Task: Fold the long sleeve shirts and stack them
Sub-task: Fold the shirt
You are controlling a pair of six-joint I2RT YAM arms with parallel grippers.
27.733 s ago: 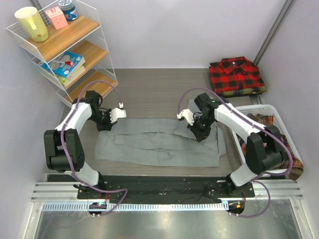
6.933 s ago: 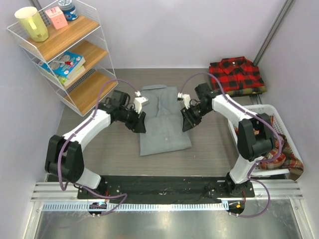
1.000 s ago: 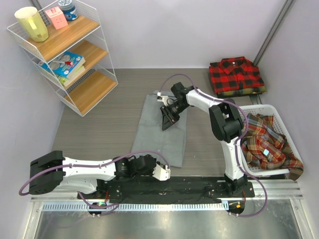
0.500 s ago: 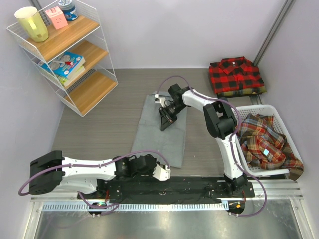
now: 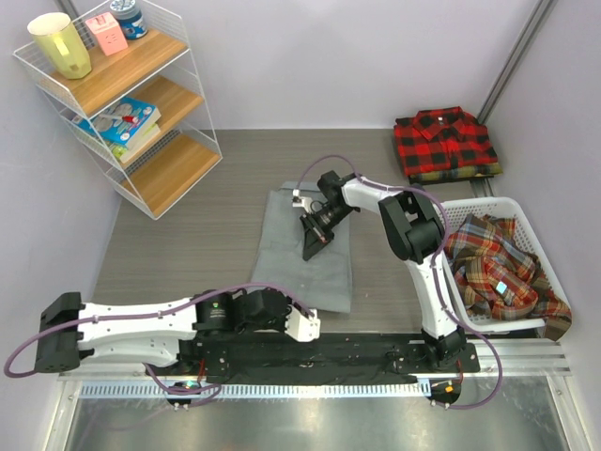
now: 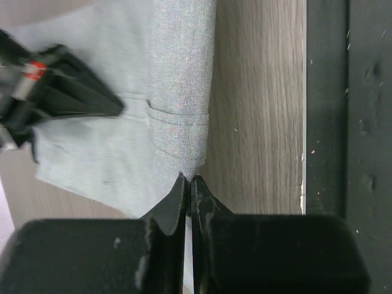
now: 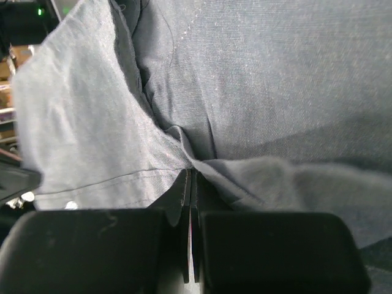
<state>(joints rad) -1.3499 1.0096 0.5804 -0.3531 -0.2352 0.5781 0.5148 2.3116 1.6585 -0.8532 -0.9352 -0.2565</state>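
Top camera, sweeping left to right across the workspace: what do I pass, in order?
wire shelf → grey shirt → red-and-black checked shirt → basket holding plaid shirts

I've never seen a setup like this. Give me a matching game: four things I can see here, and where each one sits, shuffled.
1 grey shirt
2 red-and-black checked shirt
3 plaid shirt
4 yellow jug

A in the white basket
B on the top shelf
C laid out in the middle of the table
D folded, far right corner

Pairs: 1-C, 2-D, 3-A, 4-B
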